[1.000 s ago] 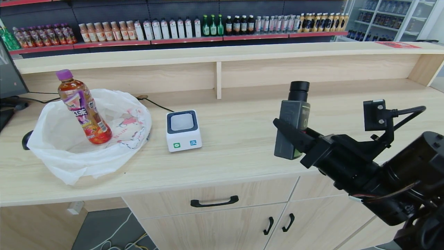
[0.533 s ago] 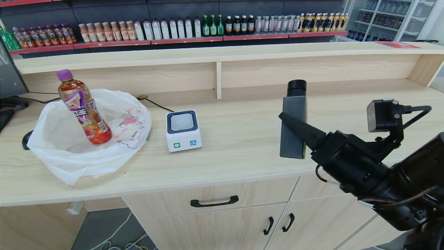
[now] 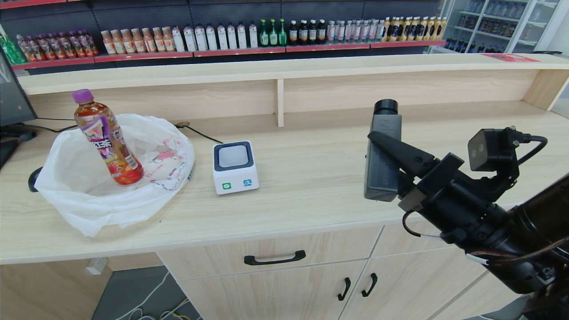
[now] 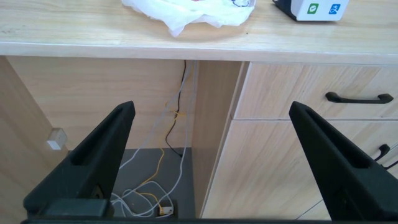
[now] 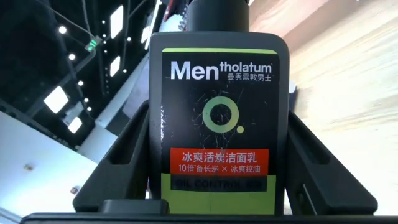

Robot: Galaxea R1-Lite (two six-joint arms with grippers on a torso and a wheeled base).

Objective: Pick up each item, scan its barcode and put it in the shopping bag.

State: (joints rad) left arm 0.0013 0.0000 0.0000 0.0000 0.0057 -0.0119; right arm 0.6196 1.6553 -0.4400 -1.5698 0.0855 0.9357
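My right gripper is shut on a dark grey tube with a black cap, held upright above the right part of the counter. In the right wrist view the tube stands between the two fingers, its black, green and orange label facing the camera. A white scanner cube sits at mid counter. Left of it lies the open white shopping bag with a purple-capped tea bottle leaning inside. My left gripper hangs open in front of the counter's front edge, nothing between its fingers.
The wooden counter has a raised back ledge. A cable runs from the scanner to the back. A dark monitor stands at far left. Drawers and cabinet doors are below the front edge.
My right gripper has turned the tube and carried it slightly right and up; its label side has rotated away from the head camera. Bag, bottle and scanner stayed put.
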